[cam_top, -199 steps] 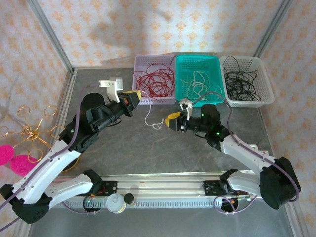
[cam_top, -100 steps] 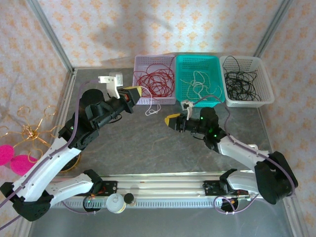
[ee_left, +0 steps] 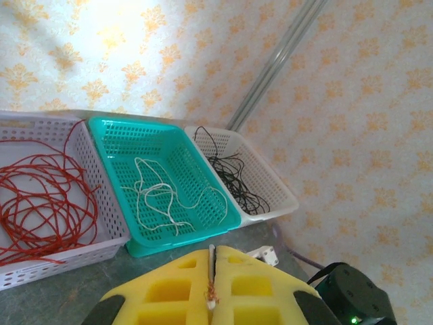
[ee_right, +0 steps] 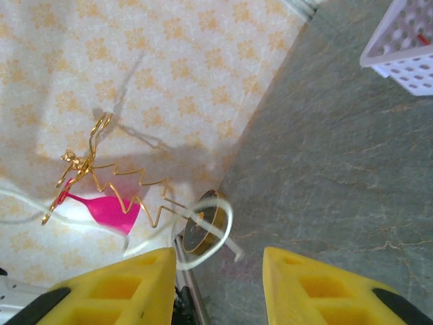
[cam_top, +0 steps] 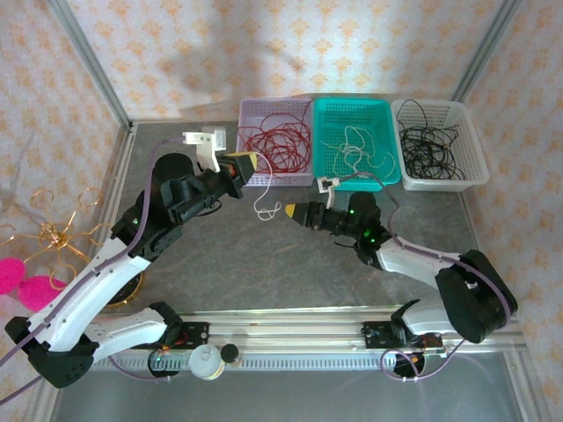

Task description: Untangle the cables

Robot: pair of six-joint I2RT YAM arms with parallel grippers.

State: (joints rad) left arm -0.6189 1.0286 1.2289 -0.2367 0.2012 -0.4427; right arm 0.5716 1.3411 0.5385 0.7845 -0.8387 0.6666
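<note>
Top external view: two robot arms work over a grey desk (cam_top: 264,264), with three baskets in a row at the far edge. The lilac basket (cam_top: 249,107) holds red cables (cam_top: 277,141). The teal basket (cam_top: 352,102) holds loose white cables (cam_top: 356,154), and the white basket (cam_top: 431,104) holds black cables (cam_top: 427,145). The colours look almost fully sorted.

One white cable (cam_top: 261,204) is outside the baskets. It hangs from the left gripper (cam_top: 249,163), which is clenched on its upper end, just in front of the lilac basket's near corner. In the left wrist view, the yellow pads of this gripper (ee_left: 212,254) are pressed tightly together.

The left arm stretches diagonally from its base at the near left, with its wrist raised. The right arm is folded at the far right, and its forearm runs leftward, low over the desk. The right gripper (cam_top: 291,211) points at the lower part of the hanging strand, just beside it. In the right wrist view, its fingers (ee_right: 318,284) stand apart and released. A blurred white loop (ee_right: 206,233) lies in the gap nearer one finger, and nothing is pinched.

The step in hand appears to be dealing with this last white strand. The next move likely calls for the right gripper to close on the dangling loop. Alternatively, the left arm could carry the strand across to the teal basket. A gold wire stand (cam_top: 53,233) sits off the desk on the left.
</note>
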